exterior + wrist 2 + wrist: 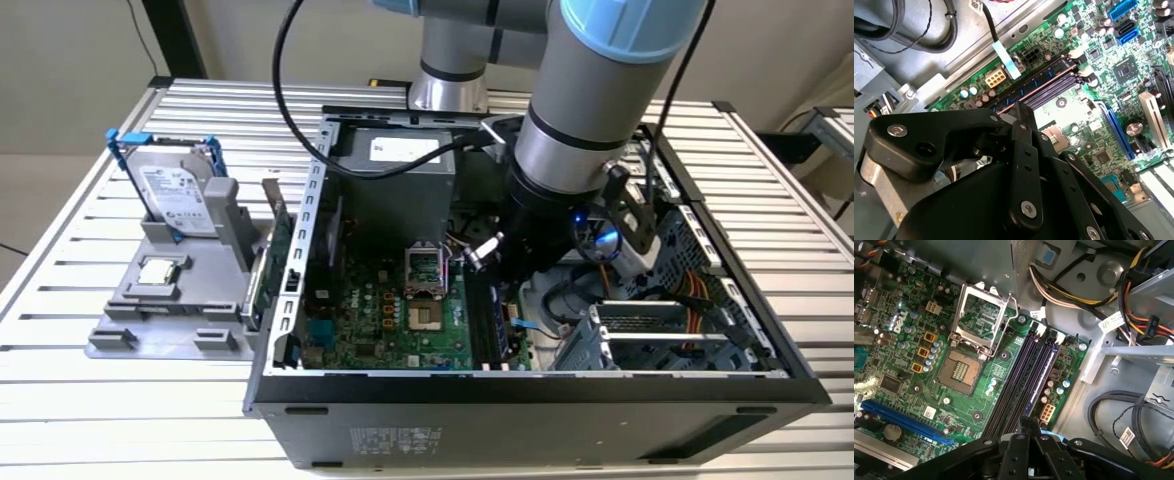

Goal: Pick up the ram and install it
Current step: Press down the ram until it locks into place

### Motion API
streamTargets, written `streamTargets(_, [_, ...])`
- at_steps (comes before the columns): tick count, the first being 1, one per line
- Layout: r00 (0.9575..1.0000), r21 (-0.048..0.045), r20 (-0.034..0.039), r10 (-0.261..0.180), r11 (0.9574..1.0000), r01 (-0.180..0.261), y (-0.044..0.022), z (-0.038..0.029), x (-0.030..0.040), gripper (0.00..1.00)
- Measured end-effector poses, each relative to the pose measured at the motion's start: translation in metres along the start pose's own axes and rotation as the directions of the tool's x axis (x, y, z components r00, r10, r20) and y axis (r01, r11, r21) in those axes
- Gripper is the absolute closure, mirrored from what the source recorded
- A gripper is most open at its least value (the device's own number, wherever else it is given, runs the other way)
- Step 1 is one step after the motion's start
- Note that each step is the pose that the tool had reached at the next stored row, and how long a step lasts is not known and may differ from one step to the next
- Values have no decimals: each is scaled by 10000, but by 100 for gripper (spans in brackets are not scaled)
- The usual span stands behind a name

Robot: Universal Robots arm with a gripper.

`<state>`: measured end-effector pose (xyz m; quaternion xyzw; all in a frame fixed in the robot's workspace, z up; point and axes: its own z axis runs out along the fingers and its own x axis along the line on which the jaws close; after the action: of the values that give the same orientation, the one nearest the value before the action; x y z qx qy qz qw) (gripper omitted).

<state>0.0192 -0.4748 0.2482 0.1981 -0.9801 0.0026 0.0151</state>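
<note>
Dark, the ram stands in a slot on the exterior view's right of the CPU socket, and the gripper, fingers pressed together and empty, hovers near one end, so an off-centre push could seat it crooked or flex the motherboard.

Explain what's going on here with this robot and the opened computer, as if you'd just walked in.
A robot arm reaches down into an open computer case lying on a slatted table. Its hand hangs just above the dark memory slots on the green motherboard, beside the open processor socket. The ram is not in its grip but already stands in a slot.
</note>
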Motion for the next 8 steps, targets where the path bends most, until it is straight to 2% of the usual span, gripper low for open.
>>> streamTargets(8, [9989,14,-1,-463,9989,463,0,0,0,100])
